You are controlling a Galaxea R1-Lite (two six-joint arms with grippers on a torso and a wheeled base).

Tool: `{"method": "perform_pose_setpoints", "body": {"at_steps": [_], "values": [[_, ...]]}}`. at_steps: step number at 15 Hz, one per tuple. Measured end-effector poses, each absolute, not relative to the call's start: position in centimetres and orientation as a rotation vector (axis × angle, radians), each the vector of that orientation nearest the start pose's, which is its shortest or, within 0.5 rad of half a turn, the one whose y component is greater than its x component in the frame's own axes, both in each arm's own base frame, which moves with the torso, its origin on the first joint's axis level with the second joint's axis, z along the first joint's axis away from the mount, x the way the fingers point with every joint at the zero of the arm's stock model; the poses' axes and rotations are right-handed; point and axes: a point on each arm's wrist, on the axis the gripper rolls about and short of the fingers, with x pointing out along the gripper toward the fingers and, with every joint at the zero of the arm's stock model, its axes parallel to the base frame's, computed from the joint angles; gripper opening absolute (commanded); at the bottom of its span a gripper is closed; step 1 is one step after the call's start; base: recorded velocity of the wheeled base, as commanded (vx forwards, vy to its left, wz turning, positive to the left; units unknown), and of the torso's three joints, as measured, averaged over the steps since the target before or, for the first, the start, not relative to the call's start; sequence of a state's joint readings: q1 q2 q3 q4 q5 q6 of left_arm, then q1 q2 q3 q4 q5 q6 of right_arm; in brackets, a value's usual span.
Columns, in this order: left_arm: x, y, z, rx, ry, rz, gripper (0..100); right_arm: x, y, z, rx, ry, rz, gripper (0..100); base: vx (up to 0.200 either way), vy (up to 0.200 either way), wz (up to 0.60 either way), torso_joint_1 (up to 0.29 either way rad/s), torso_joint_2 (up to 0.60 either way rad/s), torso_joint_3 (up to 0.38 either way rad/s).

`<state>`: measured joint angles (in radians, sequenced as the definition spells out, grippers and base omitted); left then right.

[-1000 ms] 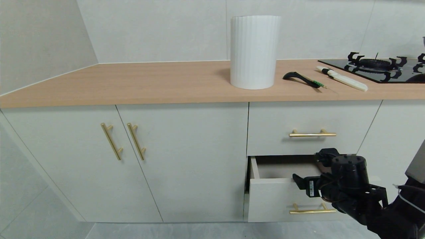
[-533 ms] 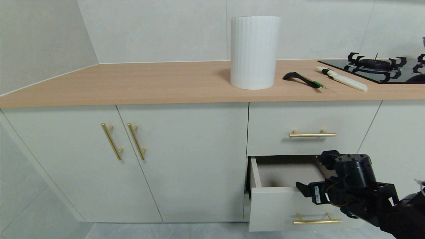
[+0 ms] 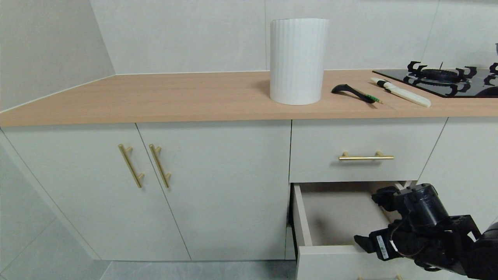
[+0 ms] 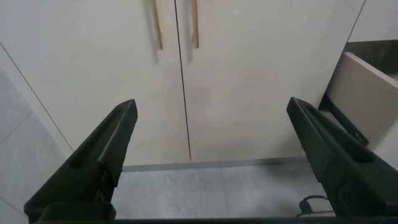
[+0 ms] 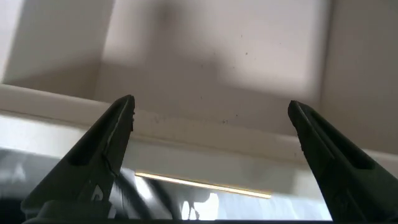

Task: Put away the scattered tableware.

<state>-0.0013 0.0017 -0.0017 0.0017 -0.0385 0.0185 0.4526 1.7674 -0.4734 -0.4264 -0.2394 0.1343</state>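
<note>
Two utensils lie up on the wooden counter (image 3: 155,93), well apart from the drawer meant for them: a black spoon (image 3: 353,92) with a green-tipped handle and, just beside it, a white knife (image 3: 400,92) near the gas hob (image 3: 439,77).

The lower drawer (image 3: 302,221) stands far out, and the right gripper (image 5: 210,104) hangs at its front above the brass handle (image 5: 205,182), fingers spread wide with nothing between them. If the arm lifts carelessly, I'd expect it to snag the drawer front or the shut upper drawer (image 3: 365,136). The knife lies flat, so a pinch could skid it toward the hob.

The left gripper (image 4: 210,106), also spread and holding nothing, faces the cupboard doors (image 4: 249,74).

Only the drawer's bare beige floor shows. The tall white ribbed canister (image 3: 297,60) hides whatever it holds.
</note>
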Motion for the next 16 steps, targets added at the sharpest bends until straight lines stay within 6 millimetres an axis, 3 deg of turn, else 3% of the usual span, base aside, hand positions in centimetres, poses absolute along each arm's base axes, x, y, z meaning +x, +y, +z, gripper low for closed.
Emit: {"method": "perform_pose_setpoints", "body": {"at_steps": [10, 16], "values": [[-2.3, -0.1, 7.6, 0.018, 0.001, -0.040, 100, 18.5, 9.8, 9.5, -0.344, 1.090, 0.203, 100, 0.000, 0.000, 0.00, 0.000, 0.00, 0.000], [-2.3, -0.1, 7.6, 0.018, 0.001, -0.040, 100, 17.0, 9.6, 9.8, -0.457, 1.170, 0.262, 100, 0.000, 0.000, 0.00, 0.000, 0.00, 0.000]]}}
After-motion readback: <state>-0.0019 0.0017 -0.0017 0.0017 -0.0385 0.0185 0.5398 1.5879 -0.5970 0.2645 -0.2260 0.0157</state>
